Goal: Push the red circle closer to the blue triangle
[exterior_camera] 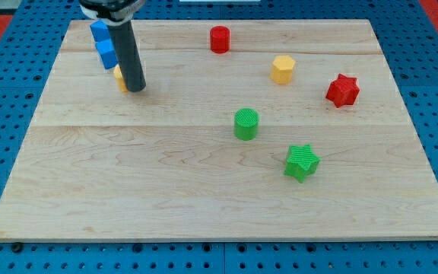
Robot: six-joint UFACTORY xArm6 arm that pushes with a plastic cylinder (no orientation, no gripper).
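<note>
The red circle (219, 39) stands near the view's top, a little right of the middle. Two blue blocks sit at the top left: one (99, 30) above another (106, 53); their shapes are partly hidden by the rod, so I cannot tell which is the triangle. My tip (134, 87) rests on the board just below and right of the blue blocks, far left of the red circle. It covers most of a small yellow-orange block (119, 77).
A yellow hexagon (283, 68) and a red star (343, 90) lie at the right. A green circle (245, 123) and a green star (302, 161) lie right of the middle. The wooden board (128, 190) ends on a blue pegboard surround.
</note>
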